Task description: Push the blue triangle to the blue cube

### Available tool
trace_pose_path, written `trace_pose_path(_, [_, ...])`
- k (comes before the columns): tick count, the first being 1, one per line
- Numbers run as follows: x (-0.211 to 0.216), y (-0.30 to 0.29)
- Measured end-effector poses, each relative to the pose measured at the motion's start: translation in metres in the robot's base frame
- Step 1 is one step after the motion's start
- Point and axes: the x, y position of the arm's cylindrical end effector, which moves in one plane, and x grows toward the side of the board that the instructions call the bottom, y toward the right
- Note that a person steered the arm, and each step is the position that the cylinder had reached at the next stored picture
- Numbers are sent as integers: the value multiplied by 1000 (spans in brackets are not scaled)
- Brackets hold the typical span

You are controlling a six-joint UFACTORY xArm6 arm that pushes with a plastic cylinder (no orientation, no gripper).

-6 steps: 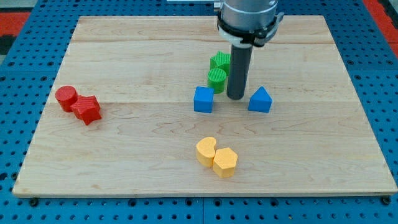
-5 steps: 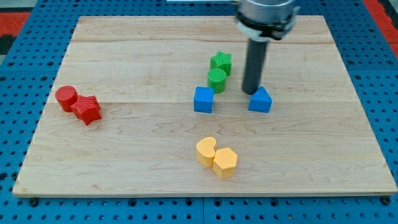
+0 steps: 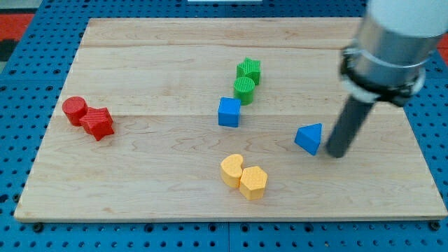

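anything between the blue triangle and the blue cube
No, only bare board lies between the blue triangle and the blue cube in the camera view.

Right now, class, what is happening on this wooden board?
A robot arm's dark rod is working on the small blue triangle block. My tip sits just to the view's right of it, close beside it. The blue cube lies apart, up and to the view's left, so the two are not yet together. The red, green and yellow blocks stand clear of this.
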Motion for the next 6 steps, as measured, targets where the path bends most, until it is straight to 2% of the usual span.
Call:
trace_pose_path(1, [-9,-32])
trace_pose_path(2, [-16,15])
trace_pose_path(3, [-40,-1])
trace_pose_path(5, [-11,-110])
trace_pose_path(6, [-13,-75])
